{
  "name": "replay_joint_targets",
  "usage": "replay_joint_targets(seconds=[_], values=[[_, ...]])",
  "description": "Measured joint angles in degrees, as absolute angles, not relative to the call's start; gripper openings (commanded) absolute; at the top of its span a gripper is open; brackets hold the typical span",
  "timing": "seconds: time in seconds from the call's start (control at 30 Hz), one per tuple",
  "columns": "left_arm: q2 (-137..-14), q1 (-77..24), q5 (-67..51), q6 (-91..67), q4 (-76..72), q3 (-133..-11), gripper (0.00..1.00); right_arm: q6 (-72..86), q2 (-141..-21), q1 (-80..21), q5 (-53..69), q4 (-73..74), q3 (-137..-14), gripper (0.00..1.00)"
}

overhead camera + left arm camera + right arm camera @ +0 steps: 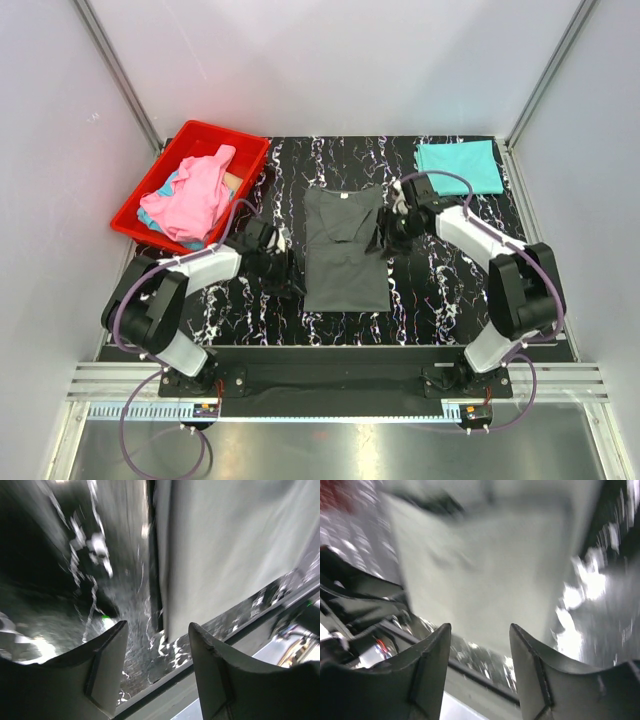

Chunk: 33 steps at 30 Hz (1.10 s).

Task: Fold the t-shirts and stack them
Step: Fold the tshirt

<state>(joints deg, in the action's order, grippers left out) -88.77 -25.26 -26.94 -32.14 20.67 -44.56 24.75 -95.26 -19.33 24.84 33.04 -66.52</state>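
A dark charcoal grey t-shirt (345, 250) lies flat in the middle of the marbled black table (440, 290), its sides folded in to a long strip. My left gripper (285, 262) is at its left edge and stands open with nothing between the fingers; the left wrist view shows the grey cloth (225, 545) ahead, apart from the gripper (157, 630). My right gripper (385, 235) is at the shirt's right edge, open and empty; the grey cloth (485, 565) lies just beyond it (480, 632). A folded teal t-shirt (460, 166) rests at the back right.
A red plastic bin (150, 215) at the back left holds a pink t-shirt (200, 195) with light blue cloth (160, 222) under it. White walls close in the table on three sides. A metal rail runs along the near edge.
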Motion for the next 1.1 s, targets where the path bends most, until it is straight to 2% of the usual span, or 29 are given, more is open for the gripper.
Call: replay_joint_targets(seconds=[0.33, 0.43, 0.73, 1.1], values=[[-84.88, -27.68, -27.22, -36.32, 13.32, -37.06, 0.57, 29.06, -82.70, -19.33, 23.20, 35.53, -45.82, 0.61], [-84.71, -27.88, -27.18, -36.86, 12.23, -36.36, 0.53, 30.11, -81.19, -19.33, 23.18, 34.94, -42.28, 0.60], [-84.68, -28.10, -27.00, -37.65, 10.61, -35.22, 0.44, 32.23, -83.00, -19.33, 23.66, 29.52, -38.02, 0.52], [-81.45, -29.43, -27.03, -39.18, 8.45, -31.40, 0.45, 35.62, -83.46, -19.33, 25.52, 26.06, -36.67, 0.47]])
